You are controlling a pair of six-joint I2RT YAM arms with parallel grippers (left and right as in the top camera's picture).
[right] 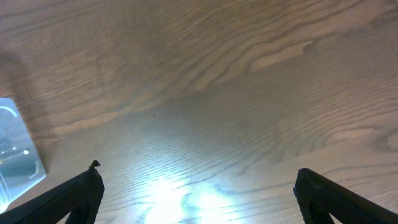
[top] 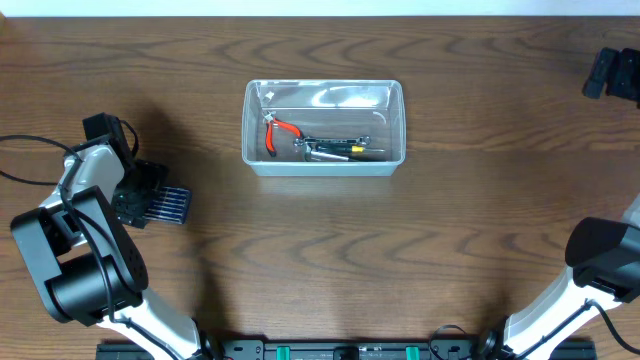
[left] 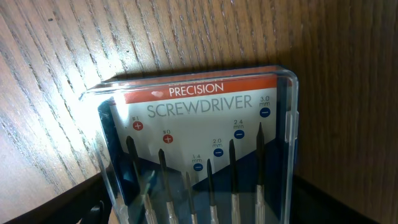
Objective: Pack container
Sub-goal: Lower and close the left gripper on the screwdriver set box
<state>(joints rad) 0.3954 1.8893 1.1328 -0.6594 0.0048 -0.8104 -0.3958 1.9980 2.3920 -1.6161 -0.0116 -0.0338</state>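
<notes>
The container [top: 324,166] is a clear plastic bin on the far middle of the table. It holds red-handled pliers [top: 281,133] and some dark metal tools [top: 338,149]. My left gripper [top: 140,196] is at the table's left side, closing on a clear precision screwdriver case [top: 171,205]. In the left wrist view the case [left: 199,143] fills the space between the fingers, with several small screwdrivers inside. My right gripper [top: 612,74] is at the far right, open and empty [right: 198,190] over bare wood. A corner of the container [right: 17,152] shows at that view's left edge.
The wooden table [top: 330,270] stretches between the arms. The left arm's cable [top: 30,142] runs along the left edge. The arm bases stand at the front edge.
</notes>
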